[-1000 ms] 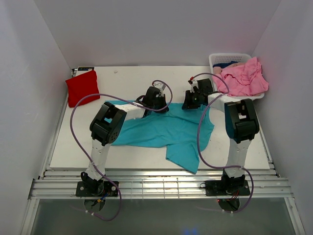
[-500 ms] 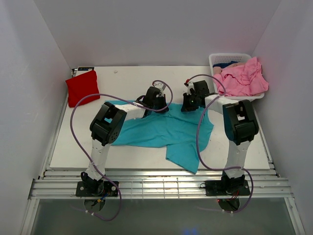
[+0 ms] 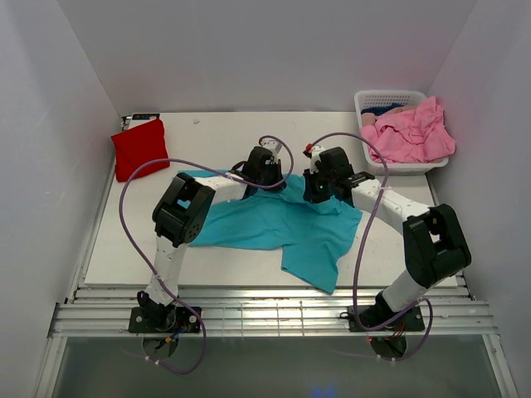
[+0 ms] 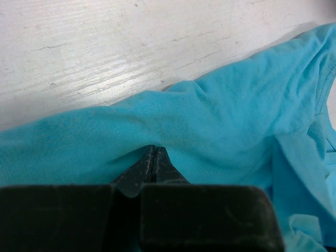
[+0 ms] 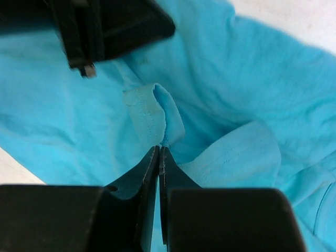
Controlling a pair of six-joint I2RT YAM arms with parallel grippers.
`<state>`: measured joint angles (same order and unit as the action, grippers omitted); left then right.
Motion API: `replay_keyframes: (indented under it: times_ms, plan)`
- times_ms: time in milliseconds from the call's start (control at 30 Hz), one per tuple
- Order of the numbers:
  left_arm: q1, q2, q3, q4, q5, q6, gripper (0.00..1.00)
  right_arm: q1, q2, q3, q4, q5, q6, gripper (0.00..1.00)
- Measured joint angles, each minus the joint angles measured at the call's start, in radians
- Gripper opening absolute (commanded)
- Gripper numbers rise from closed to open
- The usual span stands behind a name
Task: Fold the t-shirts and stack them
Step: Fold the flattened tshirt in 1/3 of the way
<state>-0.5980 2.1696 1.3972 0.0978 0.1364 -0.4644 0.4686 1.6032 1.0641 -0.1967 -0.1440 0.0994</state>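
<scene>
Nothing legible anywhere: no text, brand, number or sign on the teal t-shirt (image 3: 274,224), the red t-shirt (image 3: 138,148) far left, the white basket (image 3: 390,94) far right, or the desk (image 3: 216,133).

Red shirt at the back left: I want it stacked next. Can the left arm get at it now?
Probably not yet: the left gripper is shut on the teal shirt. Otherwise the way across to the red shirt looks free.
</scene>
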Motion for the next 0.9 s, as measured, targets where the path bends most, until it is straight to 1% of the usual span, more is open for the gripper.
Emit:
replay_keyframes:
  times_ms: [267,333,400,433,467,600,700,800,900]
  plan:
    - [0.000,0.000,0.004,-0.008,-0.002,0.005,0.00,0.050,-0.014,-0.156,-0.059,0.042,0.064,0.08]
    - [-0.001,0.000,0.004,-0.009,-0.002,0.005,0.00,0.072,-0.031,-0.191,-0.066,0.043,0.083,0.09]
    - [-0.002,0.000,0.004,-0.009,-0.002,0.005,0.00,0.097,-0.057,-0.211,-0.077,0.040,0.099,0.13]
    - [-0.003,0.000,0.004,-0.010,-0.002,0.006,0.00,0.107,-0.074,-0.213,-0.090,0.039,0.105,0.16]
    - [-0.003,0.000,0.004,-0.010,-0.003,0.008,0.00,0.116,-0.093,-0.214,-0.098,0.037,0.108,0.23]
    - [-0.003,0.000,0.005,-0.009,-0.003,0.010,0.00,0.134,-0.175,-0.208,-0.112,0.059,0.116,0.34]
    - [-0.003,0.000,0.005,-0.010,-0.004,0.011,0.00,0.134,-0.202,-0.167,-0.123,0.123,0.119,0.38]
    - [-0.003,0.000,0.005,-0.010,-0.006,0.012,0.00,0.132,-0.191,-0.114,-0.121,0.211,0.119,0.37]
    - [-0.003,0.000,0.008,-0.018,-0.011,0.013,0.00,0.125,-0.142,-0.064,-0.110,0.291,0.117,0.35]
